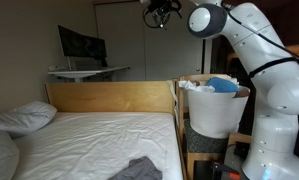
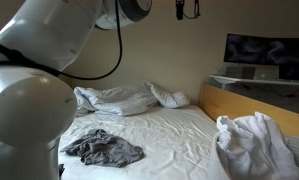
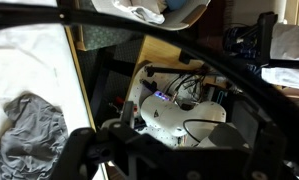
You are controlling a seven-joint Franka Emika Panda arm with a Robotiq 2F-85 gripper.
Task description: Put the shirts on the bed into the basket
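Observation:
A dark grey shirt (image 1: 139, 170) lies crumpled on the bed's white sheet (image 1: 99, 135), and it also shows in the second exterior view (image 2: 104, 150) and the wrist view (image 3: 34, 130). The white basket (image 1: 217, 112) stands beside the bed, next to the robot's body. It holds a bright blue shirt (image 1: 225, 85) and a white shirt (image 1: 195, 87). That white shirt (image 2: 254, 145) fills the near right of an exterior view. My gripper (image 1: 161, 12) hangs high above the bed's edge, open and empty, far from the grey shirt. It sits at the top in the second exterior view (image 2: 188, 9).
White pillows (image 2: 119, 98) lie at the head of the bed, against the wall, and a light wooden board runs along the bed's side. A desk with a monitor (image 1: 81, 46) stands behind it. The robot's white base (image 3: 179, 115) and cables sit beside the bed frame.

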